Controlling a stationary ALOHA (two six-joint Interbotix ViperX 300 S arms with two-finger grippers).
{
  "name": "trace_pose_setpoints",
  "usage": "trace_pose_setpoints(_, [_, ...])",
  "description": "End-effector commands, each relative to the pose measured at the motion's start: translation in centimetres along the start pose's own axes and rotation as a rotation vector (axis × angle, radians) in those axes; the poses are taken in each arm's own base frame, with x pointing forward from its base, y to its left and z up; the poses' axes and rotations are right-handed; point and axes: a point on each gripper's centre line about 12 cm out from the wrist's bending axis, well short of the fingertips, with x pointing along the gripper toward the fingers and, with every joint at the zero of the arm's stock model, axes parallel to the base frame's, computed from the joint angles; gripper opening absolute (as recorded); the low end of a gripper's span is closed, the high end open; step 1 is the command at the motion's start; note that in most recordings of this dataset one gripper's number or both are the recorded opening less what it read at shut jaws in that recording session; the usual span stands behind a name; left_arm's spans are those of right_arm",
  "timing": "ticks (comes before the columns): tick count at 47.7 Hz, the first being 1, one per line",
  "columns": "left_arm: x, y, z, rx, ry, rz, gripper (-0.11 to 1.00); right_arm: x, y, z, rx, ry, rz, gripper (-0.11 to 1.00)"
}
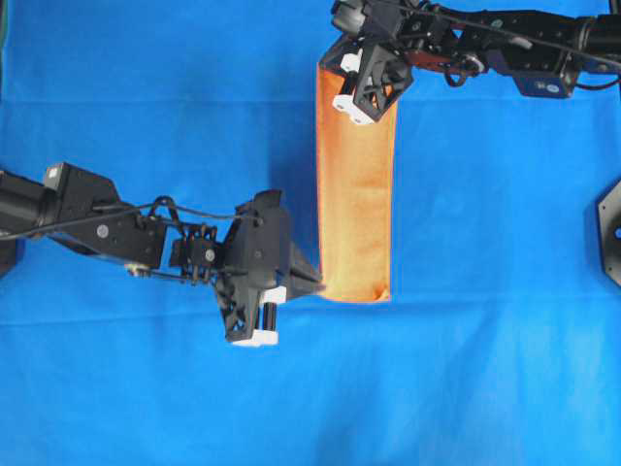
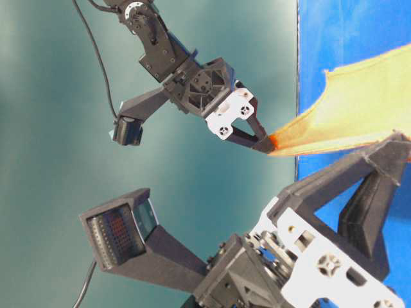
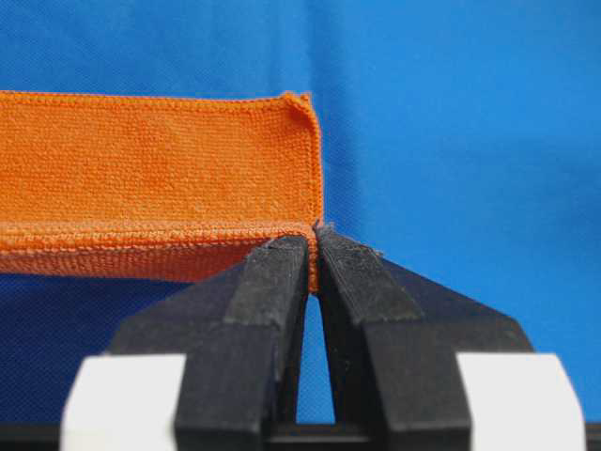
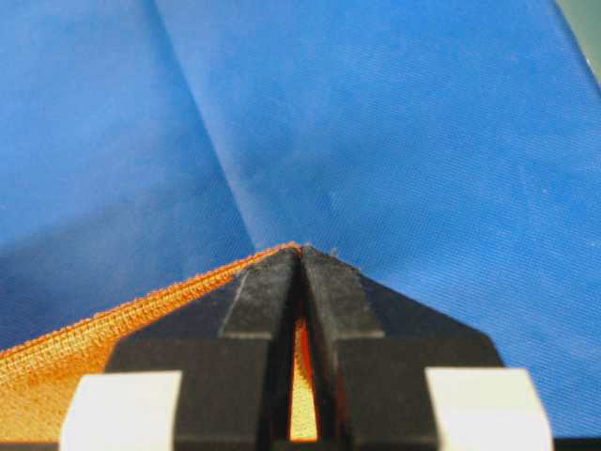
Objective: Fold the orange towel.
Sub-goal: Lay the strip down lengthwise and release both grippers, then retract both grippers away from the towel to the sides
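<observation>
Left gripper (image 3: 313, 246) pinches a corner of the orange towel (image 1: 356, 184); right gripper (image 4: 300, 252) pinches the far corner, seemingly lifting it above the blue cloth (image 1: 146, 87).

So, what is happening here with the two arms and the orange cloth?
The two arms are folding the orange towel over a blue cloth. The left gripper is shut on one corner of the towel at its near end, and the right gripper is shut on a corner at the far end. The towel now shows as a long narrow strip stretched between them, and in the table-level view it is raised off the blue cloth at the gripped corner.
</observation>
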Motion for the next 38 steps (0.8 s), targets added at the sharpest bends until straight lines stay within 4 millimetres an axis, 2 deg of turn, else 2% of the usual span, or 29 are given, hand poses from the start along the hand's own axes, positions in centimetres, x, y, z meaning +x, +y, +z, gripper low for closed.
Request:
trace_pose_setpoints(1, [-0.4, -3.3, 0.6, 0.041, -0.031, -0.070, 0.03, -0.7, -1.1, 1.3, 0.009, -0.055, -0.022, 0.02])
trace_pose_setpoints(4, [-0.4, -3.3, 0.6, 0.043, -0.029, -0.070, 0.03, -0.8, -1.2, 1.1, 0.010, -0.053, -0.023, 0.05])
trace_pose_setpoints(8, [-0.4, -3.1, 0.6, 0.039, -0.028, -0.065, 0.06, -1.0, -1.2, 0.9, 0.008, -0.054, -0.024, 0.26])
trace_pose_setpoints(12, [-0.5, -2.9, 0.6, 0.037, -0.020, -0.059, 0.22, -1.1, -1.2, 0.8, 0.005, -0.054, -0.025, 0.51])
trace_pose_setpoints(15, [-0.7, -2.6, 0.6, 0.036, -0.008, -0.053, 0.40, -1.1, -1.2, 0.7, 0.005, -0.050, -0.024, 0.63])
trace_pose_setpoints(18, [-1.2, -2.4, 0.8, 0.034, 0.011, -0.046, 0.54, -1.1, -1.2, 0.7, 0.003, -0.048, -0.024, 0.62])
trace_pose_setpoints(21, [-1.9, -2.3, 1.1, 0.033, 0.029, -0.042, 0.62, -1.3, -1.2, 0.8, 0.005, -0.051, -0.025, 0.58])
trace_pose_setpoints(29, [-4.3, -2.2, 1.3, 0.040, 0.106, -0.033, 0.55, -2.3, -1.2, 1.3, 0.010, -0.073, -0.024, 0.57])
trace_pose_setpoints(38, [-8.1, -2.0, 1.0, 0.042, 0.177, -0.027, 0.54, -5.6, -0.9, 1.6, 0.019, -0.121, -0.021, 0.57])
